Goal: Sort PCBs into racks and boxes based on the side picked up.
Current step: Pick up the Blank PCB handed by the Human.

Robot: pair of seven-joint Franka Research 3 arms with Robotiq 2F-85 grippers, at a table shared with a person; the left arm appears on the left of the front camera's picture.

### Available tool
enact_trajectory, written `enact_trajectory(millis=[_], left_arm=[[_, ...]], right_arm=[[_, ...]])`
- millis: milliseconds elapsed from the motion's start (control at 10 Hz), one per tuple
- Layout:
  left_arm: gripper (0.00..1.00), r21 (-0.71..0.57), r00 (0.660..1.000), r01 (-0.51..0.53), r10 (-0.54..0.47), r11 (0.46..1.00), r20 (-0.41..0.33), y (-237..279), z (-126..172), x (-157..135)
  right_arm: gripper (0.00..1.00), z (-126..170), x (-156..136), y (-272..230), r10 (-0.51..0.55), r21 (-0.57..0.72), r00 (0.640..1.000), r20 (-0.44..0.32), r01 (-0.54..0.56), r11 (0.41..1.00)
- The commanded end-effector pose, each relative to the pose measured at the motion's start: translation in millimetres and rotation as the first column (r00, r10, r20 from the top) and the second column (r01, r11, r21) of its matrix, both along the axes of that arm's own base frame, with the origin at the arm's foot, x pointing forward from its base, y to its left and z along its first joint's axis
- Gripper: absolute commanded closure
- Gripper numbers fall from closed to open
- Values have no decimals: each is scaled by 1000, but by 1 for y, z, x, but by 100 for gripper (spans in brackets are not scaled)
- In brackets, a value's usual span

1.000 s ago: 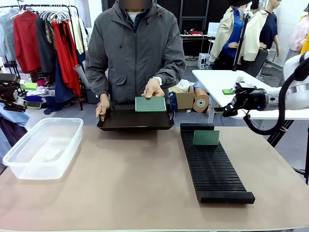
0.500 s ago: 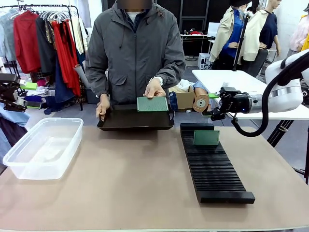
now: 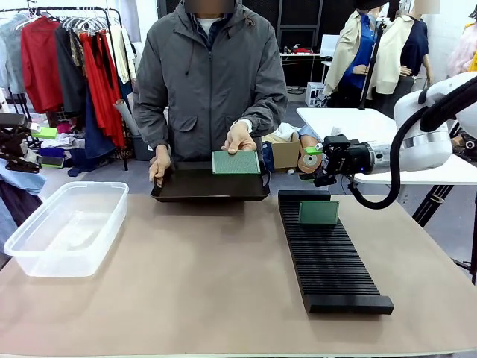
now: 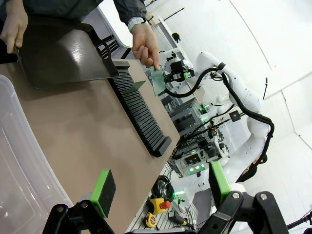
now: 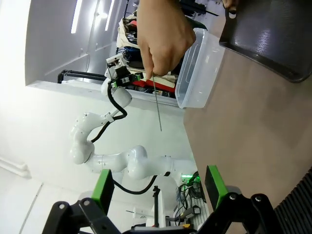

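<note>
- Plainly, the right gripper [image 3: 317, 168] has its jaws wide apart with nothing between them, and its fingers are levelled at the person's hand [image 3: 238, 138].
- Straight ahead of those fingers, not yet near, that hand holds a thin green rectangular circuit board [image 3: 235, 162] by its upper edge.
- In the right wrist view the board [image 5: 157, 105] is edge-on. Its free end points back toward the gap between the green pads [image 5: 103, 187], so its long axis probably lies along the line of approach.
- The left gripper [image 4: 161, 190], equally wide and empty, has the board far off, so the right arm is nearer.
- Just below the right gripper lies the long black slotted rack [image 3: 328, 253], with one standing board [image 3: 319, 213]. The clear plastic tub [image 3: 67, 224] sits well beyond the held board.
</note>
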State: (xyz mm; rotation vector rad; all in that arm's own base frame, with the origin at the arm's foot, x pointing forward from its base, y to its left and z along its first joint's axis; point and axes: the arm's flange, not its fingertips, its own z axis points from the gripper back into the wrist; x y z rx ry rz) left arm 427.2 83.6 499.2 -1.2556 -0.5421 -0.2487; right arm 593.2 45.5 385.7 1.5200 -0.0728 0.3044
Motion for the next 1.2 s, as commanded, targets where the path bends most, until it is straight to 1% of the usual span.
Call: enact_trajectory(millis=[0, 200, 400, 500, 800, 1100], left_arm=[[0, -10, 1000, -2, 2, 1000, -6, 0, 2, -1], [0, -10, 1000, -2, 2, 1000, -6, 0, 2, -1], [0, -10, 1000, -2, 2, 1000, -6, 0, 2, -1], [0, -10, 1000, -2, 2, 1000, -6, 0, 2, -1], [0, -10, 1000, -2, 2, 1000, -6, 0, 2, -1], [0, -10, 1000, -2, 2, 1000, -6, 0, 2, -1]], right_arm=[[0, -1, -7, 14, -47, 4, 999, 28, 46, 999], [0, -6, -3, 25, -80, 2, 996, 42, 80, 997], [0, -8, -4, 36, -100, 43, 990, 103, 96, 994], [0, -8, -3, 42, -97, 50, 989, 111, 92, 994], [0, -12, 2, 61, -68, 42, 993, 96, 64, 997], [0, -12, 8, 77, -63, 43, 992, 112, 59, 997]])
